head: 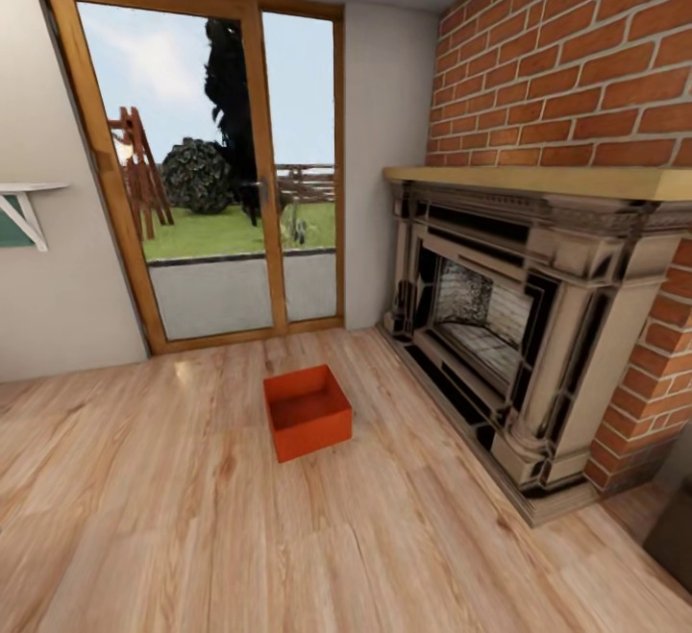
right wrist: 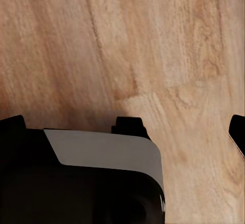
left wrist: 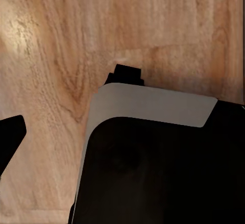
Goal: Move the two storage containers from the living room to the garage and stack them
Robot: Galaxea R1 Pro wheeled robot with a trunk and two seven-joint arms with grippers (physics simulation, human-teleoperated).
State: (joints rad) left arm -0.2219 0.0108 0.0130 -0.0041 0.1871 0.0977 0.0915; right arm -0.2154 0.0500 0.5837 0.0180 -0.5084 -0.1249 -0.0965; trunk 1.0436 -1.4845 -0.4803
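The brick fireplace point(head: 538, 364) stands close beside the one storage container point(head: 308, 411) on the wood floor point(head: 192, 518), so the base might bump the hearth when it approaches. The grippers are spread, not pressed together.

Daylight comes through the glass door point(head: 207, 172), leaving a pale sheen on the wood floor point(head: 183, 374). Shadows are soft. Room edges bow outward; both wrist views look slightly blurred.
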